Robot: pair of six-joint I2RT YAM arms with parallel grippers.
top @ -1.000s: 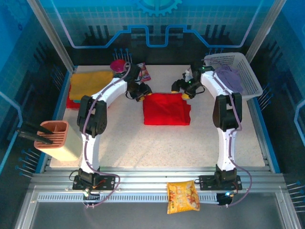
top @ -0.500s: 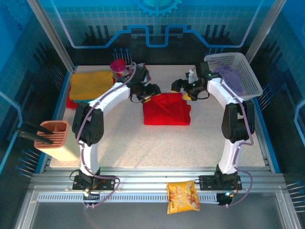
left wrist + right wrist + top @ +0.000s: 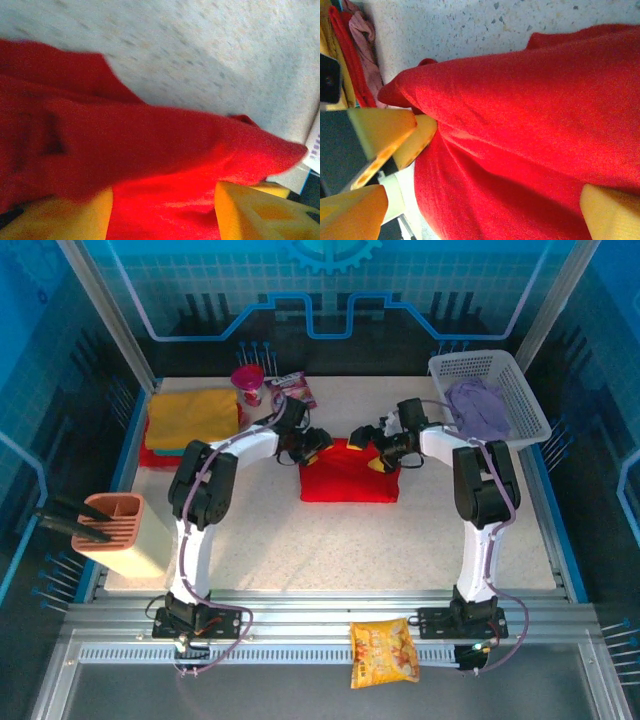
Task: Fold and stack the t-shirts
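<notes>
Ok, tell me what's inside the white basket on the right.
A crumpled pale lilac t-shirt lies inside the white basket, covering much of its floor. Anything beneath that shirt is hidden by the cloth and cannot be made out from the top view.

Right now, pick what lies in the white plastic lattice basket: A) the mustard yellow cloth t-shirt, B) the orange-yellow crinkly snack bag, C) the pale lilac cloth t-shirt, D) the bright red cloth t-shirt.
C: the pale lilac cloth t-shirt lies bunched inside the white plastic lattice basket at the far right.
</notes>
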